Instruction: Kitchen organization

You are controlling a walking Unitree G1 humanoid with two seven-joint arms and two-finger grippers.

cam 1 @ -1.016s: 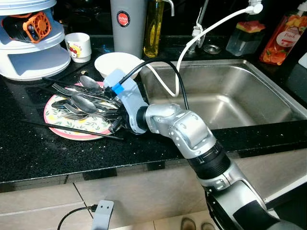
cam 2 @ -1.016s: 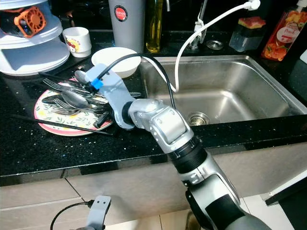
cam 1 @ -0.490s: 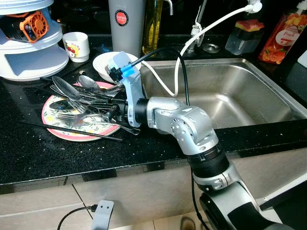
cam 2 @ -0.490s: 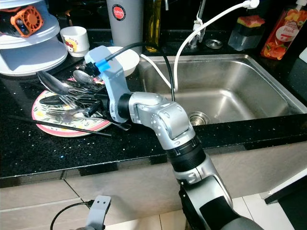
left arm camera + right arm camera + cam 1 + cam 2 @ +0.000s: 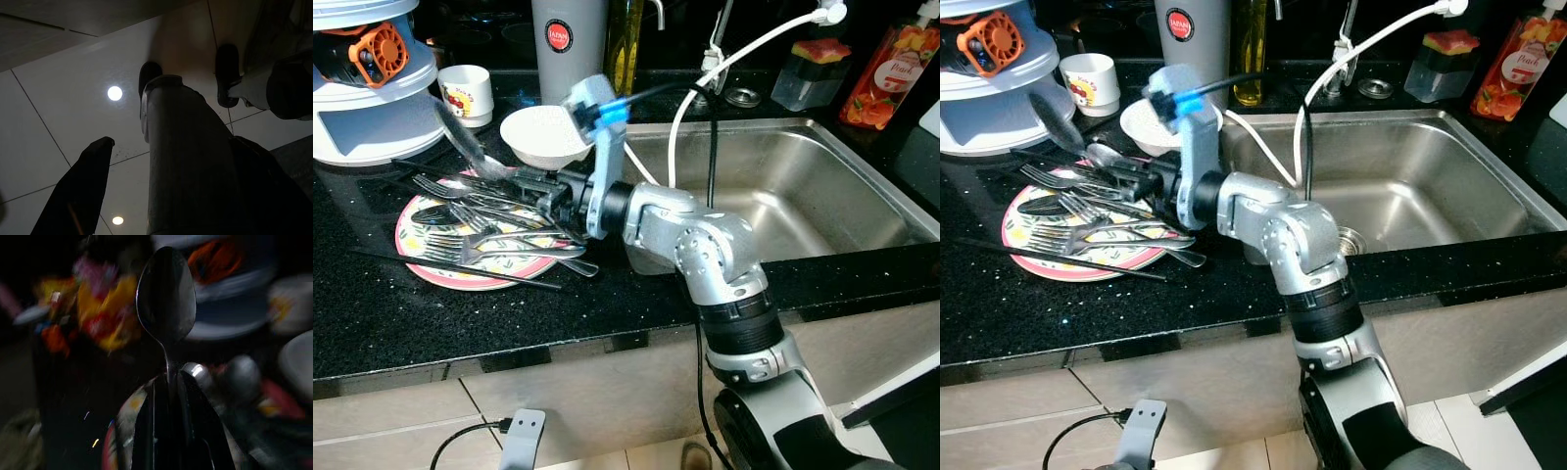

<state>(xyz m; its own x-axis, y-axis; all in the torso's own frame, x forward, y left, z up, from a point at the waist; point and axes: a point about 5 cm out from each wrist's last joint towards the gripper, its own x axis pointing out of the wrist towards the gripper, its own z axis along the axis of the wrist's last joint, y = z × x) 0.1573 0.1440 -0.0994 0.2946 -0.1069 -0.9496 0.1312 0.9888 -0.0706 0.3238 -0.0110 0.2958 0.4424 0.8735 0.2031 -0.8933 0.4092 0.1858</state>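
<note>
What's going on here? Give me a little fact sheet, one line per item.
Right claw: shut on a spoon, lifted above the plate
Left claw: hanging idle near the floor
Plate: floral, piled with forks and spoons
Bowl: white, behind the plate
Sink: steel, to the right

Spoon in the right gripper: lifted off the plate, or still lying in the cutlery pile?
Lifted. The right gripper is shut on the spoon, whose bowl tilts up above the forks on the plate.
</note>
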